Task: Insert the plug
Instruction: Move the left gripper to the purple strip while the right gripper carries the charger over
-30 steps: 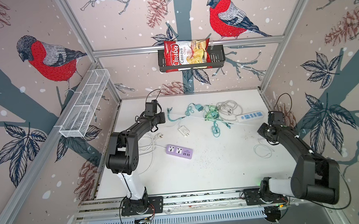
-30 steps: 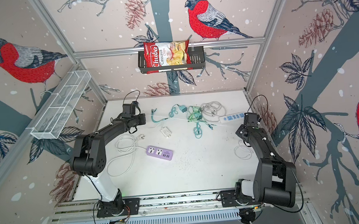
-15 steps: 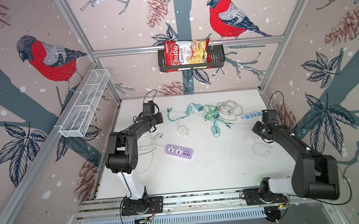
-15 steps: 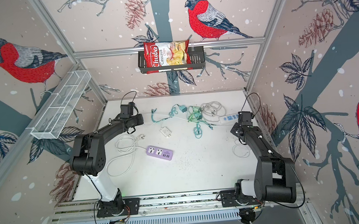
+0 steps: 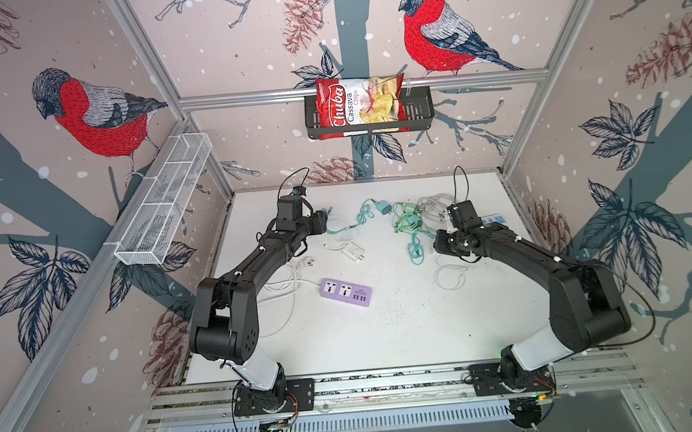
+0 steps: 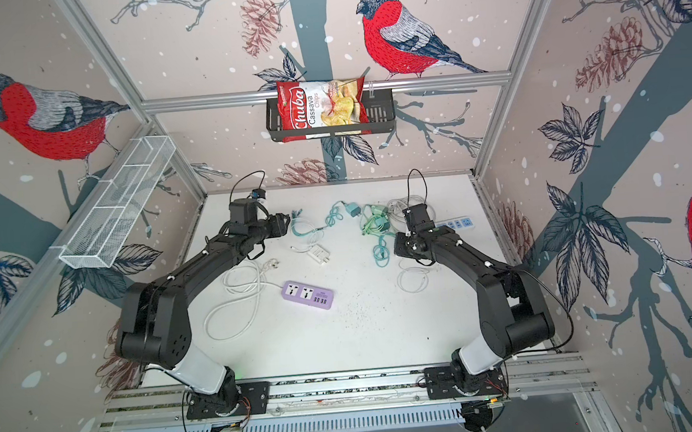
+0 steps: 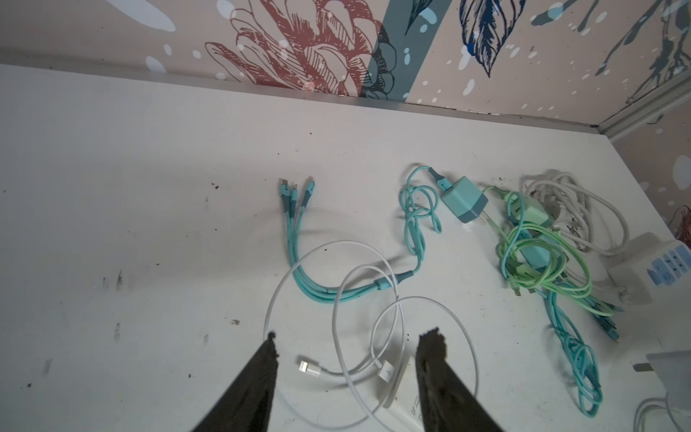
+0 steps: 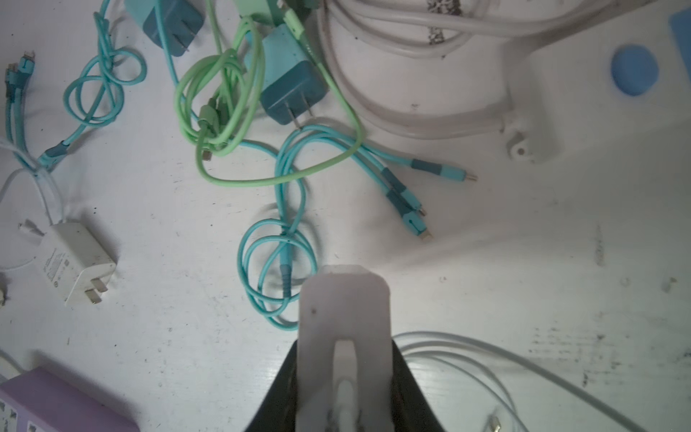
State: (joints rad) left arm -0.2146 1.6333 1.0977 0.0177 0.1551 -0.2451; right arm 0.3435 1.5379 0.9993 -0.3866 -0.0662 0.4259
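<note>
We see right gripper (image 8: 344, 374) jaws clamped on white plug (image 8: 344, 306); left gripper (image 7: 353, 348) jaws apart, empty, over white cable (image 7: 336, 299). Purple strip (image 5: 345, 293) lies well apart, mid-table. We should square plug over a socket, press straight.

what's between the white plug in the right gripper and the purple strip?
Bare tabletop, clearest in the right wrist view, separates white plug and purple strip. The teal cable loop lies beside the plug, off that line.
</note>
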